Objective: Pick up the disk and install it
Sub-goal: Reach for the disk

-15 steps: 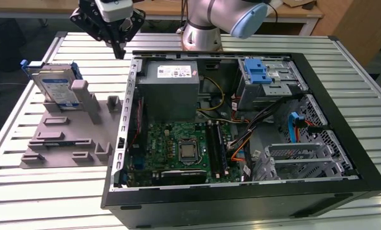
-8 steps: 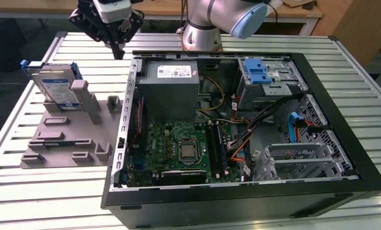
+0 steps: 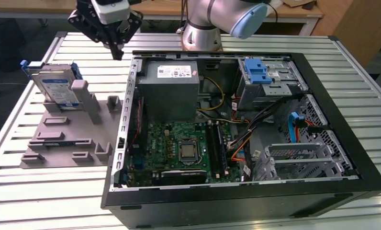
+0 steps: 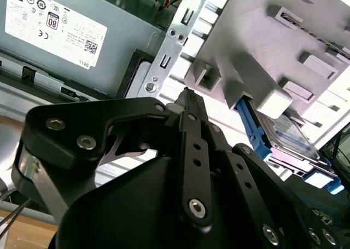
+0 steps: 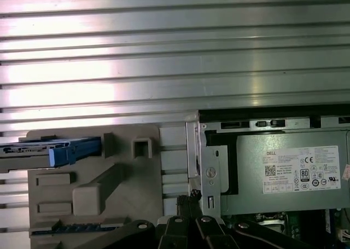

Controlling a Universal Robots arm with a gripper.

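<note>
The disk (image 3: 54, 87), silver with a white-and-blue label and a blue bracket, stands on edge in a grey holder plate (image 3: 62, 141) at the exterior view's left. My gripper (image 3: 117, 53) hangs above the table between the disk and the open computer case (image 3: 241, 201), near the case's far corner. Its black fingers meet at one tip with nothing between them. In both wrist views the tip (image 4: 188, 94) (image 5: 192, 196) points at the case's metal edge. The disk (image 4: 289, 135) (image 5: 48, 150) lies off to one side in its holder.
Inside the case are a grey power-supply box (image 3: 171, 91) with a white sticker, a green motherboard (image 3: 181, 146), a drive cage with a blue latch (image 3: 257, 72) and loose cables. The slatted metal table (image 3: 50, 196) carries everything. The arm's base (image 3: 202, 36) stands behind the case.
</note>
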